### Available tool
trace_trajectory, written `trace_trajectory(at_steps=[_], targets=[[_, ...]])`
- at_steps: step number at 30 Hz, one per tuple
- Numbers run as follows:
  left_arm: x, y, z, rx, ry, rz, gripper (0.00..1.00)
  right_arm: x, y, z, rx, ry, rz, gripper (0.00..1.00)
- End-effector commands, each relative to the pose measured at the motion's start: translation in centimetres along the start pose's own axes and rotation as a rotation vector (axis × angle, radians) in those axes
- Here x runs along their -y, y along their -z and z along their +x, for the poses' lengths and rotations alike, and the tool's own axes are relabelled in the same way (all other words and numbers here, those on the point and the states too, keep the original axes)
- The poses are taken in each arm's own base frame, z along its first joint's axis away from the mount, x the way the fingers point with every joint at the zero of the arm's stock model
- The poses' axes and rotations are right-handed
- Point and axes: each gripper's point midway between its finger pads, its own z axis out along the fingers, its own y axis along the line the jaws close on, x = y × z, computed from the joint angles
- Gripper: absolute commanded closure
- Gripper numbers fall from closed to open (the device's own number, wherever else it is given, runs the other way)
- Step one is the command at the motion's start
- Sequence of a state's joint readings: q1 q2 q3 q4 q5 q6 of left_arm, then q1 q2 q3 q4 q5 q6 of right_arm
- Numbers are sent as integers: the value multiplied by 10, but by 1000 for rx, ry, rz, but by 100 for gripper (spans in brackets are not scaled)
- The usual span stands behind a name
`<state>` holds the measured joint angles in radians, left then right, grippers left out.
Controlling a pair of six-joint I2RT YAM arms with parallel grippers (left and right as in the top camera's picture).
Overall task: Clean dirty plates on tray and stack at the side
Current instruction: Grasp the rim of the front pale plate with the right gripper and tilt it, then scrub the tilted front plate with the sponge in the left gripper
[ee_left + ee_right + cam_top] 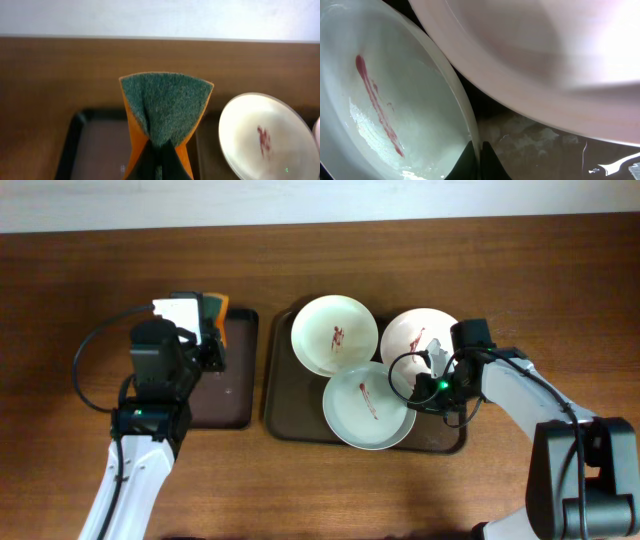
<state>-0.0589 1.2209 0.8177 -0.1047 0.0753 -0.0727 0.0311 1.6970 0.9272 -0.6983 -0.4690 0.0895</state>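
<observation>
Round glossy plates (334, 333); folded scratchy sponge (166, 107).

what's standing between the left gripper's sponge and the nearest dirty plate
nothing visible. the left gripper holds the sponge over the small black tray; only its low rim and that of the brown tray lie before the nearest plate

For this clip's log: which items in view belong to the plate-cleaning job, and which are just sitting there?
Job: back-left plate, pinkish right plate, pale green front plate, each red-smeared; large brown tray under them; sponge in the left gripper; right gripper on the front plate's rim; bare tabletop.
Lying about: smaller dark tray, left of the large one.
</observation>
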Motion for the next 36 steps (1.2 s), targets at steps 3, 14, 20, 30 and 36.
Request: trace_trajectory(at_steps=[3,14,20,30,36], targets=[[-6,-31,67,-258,31,-13,100,-1,7,-10,32,15,11,96],[-13,-49,140,-508,50,-32,100,-1,7,-10,32,15,11,96],[43,-36,78,-393,44,198,100,-1,7,-10,32,15,11,96],[246,-9,121,-521,76,630,100,7,7,8,-37,-47,52,96],[292,-6,169,-656,169,647,100,7,7,13,-56,-57,54,96]])
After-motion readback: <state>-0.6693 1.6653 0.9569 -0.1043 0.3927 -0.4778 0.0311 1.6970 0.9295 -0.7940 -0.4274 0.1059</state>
